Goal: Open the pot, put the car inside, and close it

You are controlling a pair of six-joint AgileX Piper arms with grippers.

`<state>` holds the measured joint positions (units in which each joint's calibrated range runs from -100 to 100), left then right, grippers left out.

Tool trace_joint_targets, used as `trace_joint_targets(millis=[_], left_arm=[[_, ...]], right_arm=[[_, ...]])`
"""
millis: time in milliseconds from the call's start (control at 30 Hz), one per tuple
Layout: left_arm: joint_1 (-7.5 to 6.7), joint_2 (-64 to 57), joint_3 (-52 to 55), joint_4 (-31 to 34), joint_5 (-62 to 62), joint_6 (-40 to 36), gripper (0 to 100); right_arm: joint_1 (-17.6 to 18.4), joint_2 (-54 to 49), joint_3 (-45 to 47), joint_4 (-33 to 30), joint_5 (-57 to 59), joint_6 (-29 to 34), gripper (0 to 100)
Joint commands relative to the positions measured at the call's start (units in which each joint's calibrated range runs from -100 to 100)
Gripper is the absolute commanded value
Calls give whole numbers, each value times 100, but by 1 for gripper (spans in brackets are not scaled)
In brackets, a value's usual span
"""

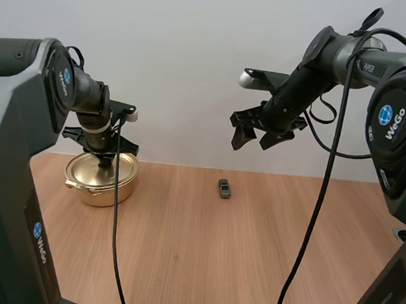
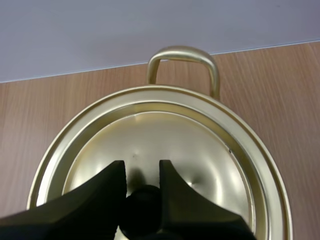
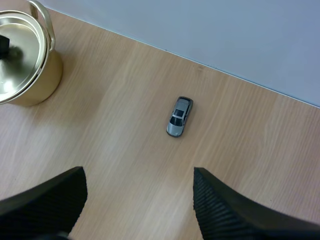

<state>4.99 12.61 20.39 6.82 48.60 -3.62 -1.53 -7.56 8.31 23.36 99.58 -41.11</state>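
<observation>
Left pincer pinches lid knob; right pincer hovers spread.

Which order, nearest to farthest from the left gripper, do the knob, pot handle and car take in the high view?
From the left gripper:
1. The knob: between its fingers, on top of the lid.
2. The pot handle: at the rim, just past the lid's edge.
3. The car: out on the bare table, toward the right arm's side.

Can't see most of knob, pinched between left end effector fingers; can't make out tiny car details, mid-frame.
</observation>
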Motion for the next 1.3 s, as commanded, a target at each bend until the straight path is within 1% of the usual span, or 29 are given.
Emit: trace_joint_targets(millis=[0, 133, 300, 400, 433, 567, 633, 733, 933, 1100, 1267], left_arm=[[3, -15, -64, -8, -54, -2, 0], [3, -89, -365, -8, 119, -2, 0], [3, -482, -1004, -139, 648, -11, 0], [3, -823, -1430, -229, 1219, -11, 0], [3, -964, -1557, -229, 1436, -11, 0], [3, -1569, -1869, -290, 2358, -11, 0], [3, -1900, -1903, -356, 2648, -11, 0], [3, -2440, -1903, -581, 2982, -1, 0], [3, -3267, -1903, -1052, 3536, 244, 0], [3, -3677, -1903, -1124, 3777, 414, 0], [3, -3782, -1903, -1124, 3875, 437, 0]], right_arm=[[2, -2, -7, -3, 4, 5, 100], [2, -2, -7, -3, 4, 5, 100], [2, -2, -7, -4, -144, 5, 100], [2, 10, 6, 9, -200, 5, 100], [2, 22, 21, 39, -270, -36, 100], [2, 119, 236, 421, -383, -516, 100], [21, 275, 342, 560, -398, -611, 100], [109, 653, 463, 518, -641, -625, 100], [302, 1560, 475, 119, -1574, -606, 100], [351, 1938, 475, -347, -2658, -594, 100], [392, 2108, 475, -711, -3550, -594, 100]])
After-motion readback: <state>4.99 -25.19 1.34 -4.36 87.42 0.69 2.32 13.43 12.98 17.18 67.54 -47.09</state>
